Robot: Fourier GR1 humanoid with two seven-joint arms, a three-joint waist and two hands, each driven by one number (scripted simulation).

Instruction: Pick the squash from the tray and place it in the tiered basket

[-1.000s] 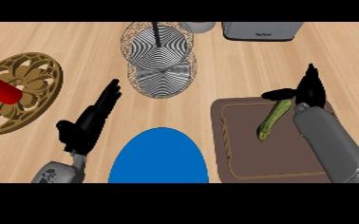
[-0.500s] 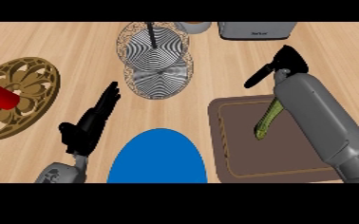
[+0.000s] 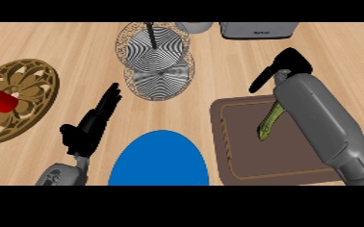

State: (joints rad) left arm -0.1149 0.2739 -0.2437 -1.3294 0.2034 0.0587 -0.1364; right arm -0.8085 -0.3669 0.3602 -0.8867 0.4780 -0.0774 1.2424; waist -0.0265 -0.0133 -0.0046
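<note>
The squash [image 3: 267, 124], long and green, lies on the brown tray [image 3: 241, 154] at the lower right. Its upper end is hidden under my right forearm. My right hand [image 3: 286, 66] hangs past the tray's far edge, beyond the squash, open with the thumb spread to the left and holding nothing. The tiered basket [image 3: 155, 60], wire with black-and-white striped tiers, stands at the top centre, to the left of that hand. My left hand [image 3: 91, 125] rests open at the lower left, fingers pointing up the counter.
A blue plate [image 3: 158, 159] lies at the bottom centre between my arms. A gold ornate plate [image 3: 28, 89] with a red item [image 3: 6, 102] sits at the left edge. A grey appliance [image 3: 257, 29] and a grey bowl [image 3: 195, 26] stand at the back.
My right arm has swung left and forward from the tray's right side, so its forearm now lies over the tray and part of the squash. The left hand stayed still.
</note>
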